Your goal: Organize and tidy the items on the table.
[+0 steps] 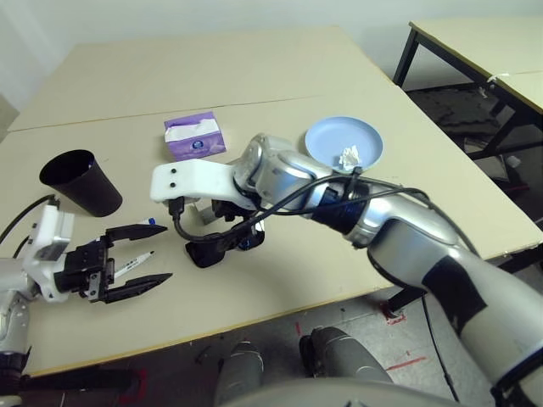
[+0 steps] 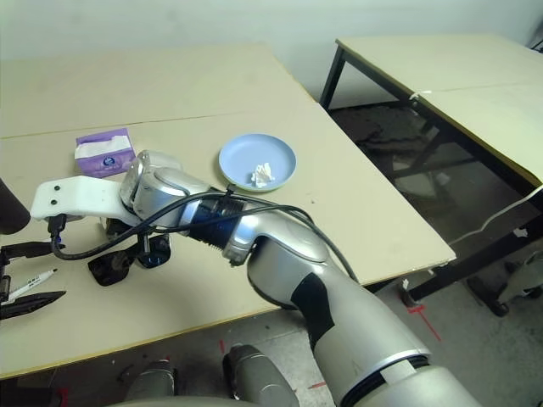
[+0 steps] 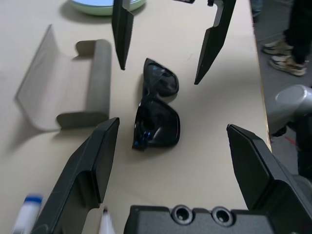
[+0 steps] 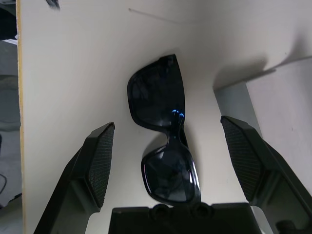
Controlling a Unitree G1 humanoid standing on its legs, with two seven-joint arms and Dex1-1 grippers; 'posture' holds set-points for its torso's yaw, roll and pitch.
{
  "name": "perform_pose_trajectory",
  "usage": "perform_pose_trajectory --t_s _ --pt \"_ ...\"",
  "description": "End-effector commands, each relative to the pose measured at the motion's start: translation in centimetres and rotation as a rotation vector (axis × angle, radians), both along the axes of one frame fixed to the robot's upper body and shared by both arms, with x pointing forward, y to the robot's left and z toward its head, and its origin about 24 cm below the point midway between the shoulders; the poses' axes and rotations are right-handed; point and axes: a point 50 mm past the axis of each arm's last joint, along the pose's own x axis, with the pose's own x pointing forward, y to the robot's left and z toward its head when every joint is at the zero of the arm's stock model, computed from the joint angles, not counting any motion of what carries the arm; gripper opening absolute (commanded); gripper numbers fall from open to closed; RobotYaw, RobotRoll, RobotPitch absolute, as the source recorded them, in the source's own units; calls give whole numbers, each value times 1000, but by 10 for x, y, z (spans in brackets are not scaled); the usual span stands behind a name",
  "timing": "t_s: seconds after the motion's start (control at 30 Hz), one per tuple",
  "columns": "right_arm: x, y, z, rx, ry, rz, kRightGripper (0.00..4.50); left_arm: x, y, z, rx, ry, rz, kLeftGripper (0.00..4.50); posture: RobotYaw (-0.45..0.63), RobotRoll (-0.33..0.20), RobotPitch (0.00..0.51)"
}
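Black sunglasses (image 4: 165, 136) lie folded on the beige table (image 1: 297, 280). My right gripper (image 4: 168, 126) hangs open straight over them, one finger on each side. My left gripper (image 1: 140, 259) hovers low over the table to the left, open and pointing at the sunglasses (image 3: 156, 112). A white marker pen (image 1: 136, 261) lies between its fingers, and a blue-capped marker (image 3: 29, 214) lies beside it. The grey-green glasses case (image 3: 73, 87) lies open next to the sunglasses. A crumpled tissue (image 1: 349, 155) sits on the light blue plate (image 1: 327, 136).
The black cup (image 1: 81, 182) stands at the left, behind my left gripper. The purple tissue box (image 1: 195, 136) sits mid-table behind my right wrist. The light blue plate (image 3: 105, 5) lies beyond the case. A second table (image 1: 475, 42) stands off to the right.
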Motion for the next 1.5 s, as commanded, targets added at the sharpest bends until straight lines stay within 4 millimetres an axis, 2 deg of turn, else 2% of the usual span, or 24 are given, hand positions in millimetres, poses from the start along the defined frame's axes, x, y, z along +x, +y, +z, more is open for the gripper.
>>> perform_pose_trajectory --t_s 0.03,0.47,0.9,1.5 --pt "-1 2 -6 6 11 4 4442 -5 6 4 38 3 16 4500 21 0 70" --pt "13 11 -16 24 -108 -29 4442 -12 6 6 60 -3 48 4500 47 0 68" --pt "10 5 -37 -37 -37 -25 4442 -11 3 8 60 -18 59 4500 54 0 75" --pt "7 5 -62 -23 13 -51 4442 -10 4 6 59 -18 68 4500 67 0 73"
